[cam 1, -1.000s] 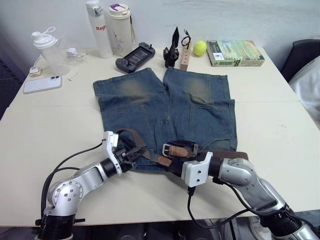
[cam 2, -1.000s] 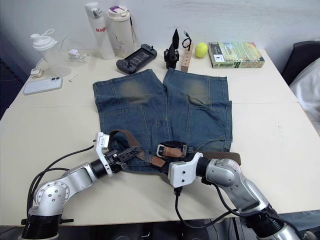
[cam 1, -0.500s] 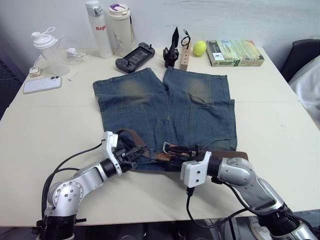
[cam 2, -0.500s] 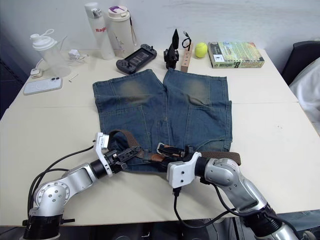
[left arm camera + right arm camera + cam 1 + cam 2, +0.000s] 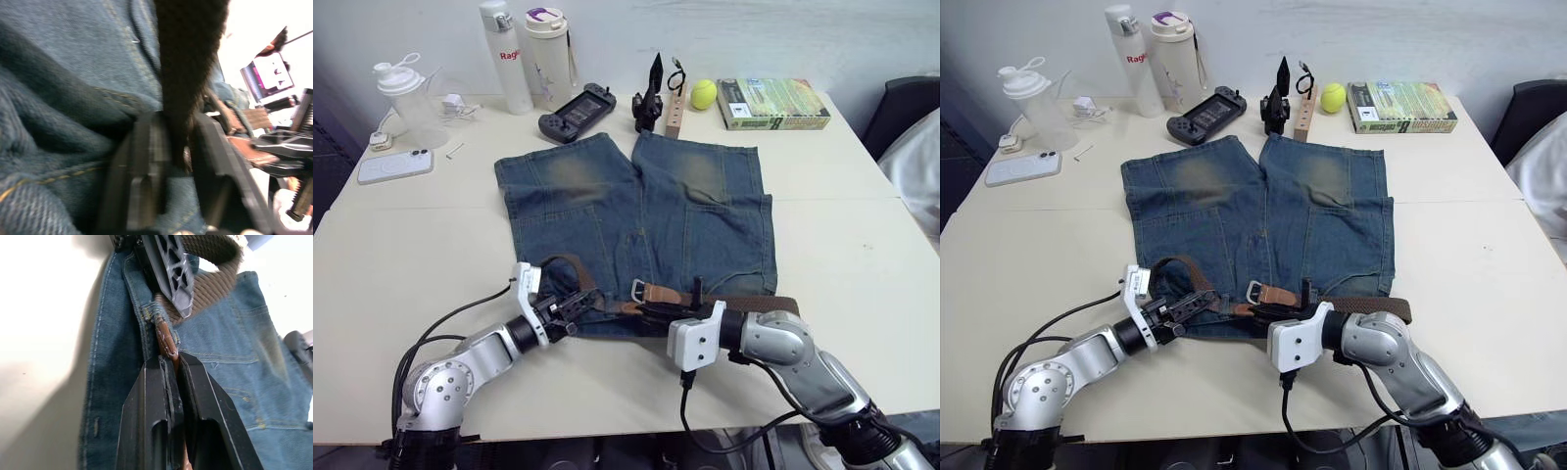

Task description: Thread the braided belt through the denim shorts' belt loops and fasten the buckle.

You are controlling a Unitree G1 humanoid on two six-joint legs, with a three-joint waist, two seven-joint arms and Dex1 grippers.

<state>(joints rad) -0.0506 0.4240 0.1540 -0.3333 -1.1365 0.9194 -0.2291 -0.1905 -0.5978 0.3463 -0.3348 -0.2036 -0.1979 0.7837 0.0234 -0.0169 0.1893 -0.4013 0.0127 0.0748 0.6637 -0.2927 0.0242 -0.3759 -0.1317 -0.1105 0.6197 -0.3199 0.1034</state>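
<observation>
Where the braided belt [image 5: 744, 305] crosses the denim shorts [image 5: 636, 211], only one claw clenches it: left claw [image 5: 576, 305] opening around webbing, right claw [image 5: 171, 363] shut on leather, hiding the waistband beneath.

Left gripper [image 5: 576, 305]: opening around the braided belt [image 5: 744, 305], at the denim shorts' [image 5: 636, 211] waistband.
Right gripper [image 5: 172, 363]: closed on the belt's leather end, just beside.

Along the far edge of the cream table [image 5: 401, 245]: a clear shaker bottle [image 5: 409, 98], white phone [image 5: 395, 165], two white bottles [image 5: 530, 54], black game controller [image 5: 578, 110], yellow tennis ball [image 5: 704, 93], green book [image 5: 773, 103].
</observation>
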